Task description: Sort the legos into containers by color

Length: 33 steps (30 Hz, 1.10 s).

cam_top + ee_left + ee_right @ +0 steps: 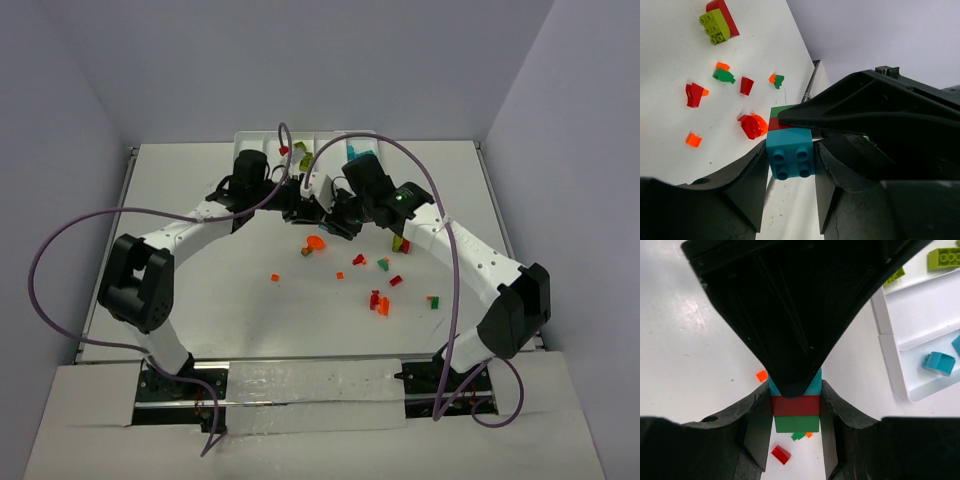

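From above, the left gripper (pixel 300 207) and the right gripper (pixel 338 216) meet nose to nose over the far middle of the table (pixel 200 300), just in front of the tray (pixel 250 138). Between them is a stack (pixel 790 147) of three bricks: teal, red and green. The left gripper is clamped on the teal end, its fingers (pixel 752 180) pressed to both sides. The right gripper is clamped on the red and green end, its fingers (pixel 757 420) tight against those two bricks. Both hold the stack off the table at once, and the step in hand looks to be pulling it apart so each colour can go its own way.

The sorting is begun but far from done. Reading the tray from the left, there is a red brick (pixel 283 150), then a lime brick (pixel 303 152), then a teal piece (pixel 940 363) in a compartment further right. The arms hide much of the tray, so I cannot count what is in it.

Loose on the table, from the left, lie an orange bit (pixel 274 277), an orange round piece (pixel 317 243), a small red brick (pixel 358 260), a red and orange cluster (pixel 378 303), a lime and red pair (pixel 402 243) and an orange and green pair (pixel 433 300). Several of these join two colours and will likely need splitting before they can be dropped in, so most of the work is left
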{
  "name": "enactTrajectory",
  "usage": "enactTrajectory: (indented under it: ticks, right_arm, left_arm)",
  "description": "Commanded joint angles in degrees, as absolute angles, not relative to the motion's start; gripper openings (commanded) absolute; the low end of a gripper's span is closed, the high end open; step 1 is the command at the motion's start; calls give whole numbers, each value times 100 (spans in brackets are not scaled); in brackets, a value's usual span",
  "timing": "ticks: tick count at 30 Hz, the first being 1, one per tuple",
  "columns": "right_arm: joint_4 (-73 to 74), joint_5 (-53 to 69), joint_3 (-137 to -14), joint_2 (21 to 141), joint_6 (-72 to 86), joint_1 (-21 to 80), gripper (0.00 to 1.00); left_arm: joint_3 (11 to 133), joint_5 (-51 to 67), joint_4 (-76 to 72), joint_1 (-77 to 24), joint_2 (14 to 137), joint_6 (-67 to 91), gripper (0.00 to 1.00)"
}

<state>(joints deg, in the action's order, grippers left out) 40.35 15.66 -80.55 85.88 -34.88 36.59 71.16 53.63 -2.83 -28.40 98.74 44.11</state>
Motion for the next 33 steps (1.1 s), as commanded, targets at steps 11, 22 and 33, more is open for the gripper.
enactTrajectory:
  ticks: [11,22,33]
  right_arm:
    - [3729,1178,-6782,7708,-3714,1728,0]
    - [3288,1792,-6890,7576,-2296,1099,0]
    - [3094,2536,-6979,7325,-1174,896,0]
  left_arm:
    - [9733,3733,-199,-2418,11645,3295,0]
    - [11591,1652,-913,-3250,13437,2091,9]
    - [12755,1251,-1071,-3480,14644,1638,21]
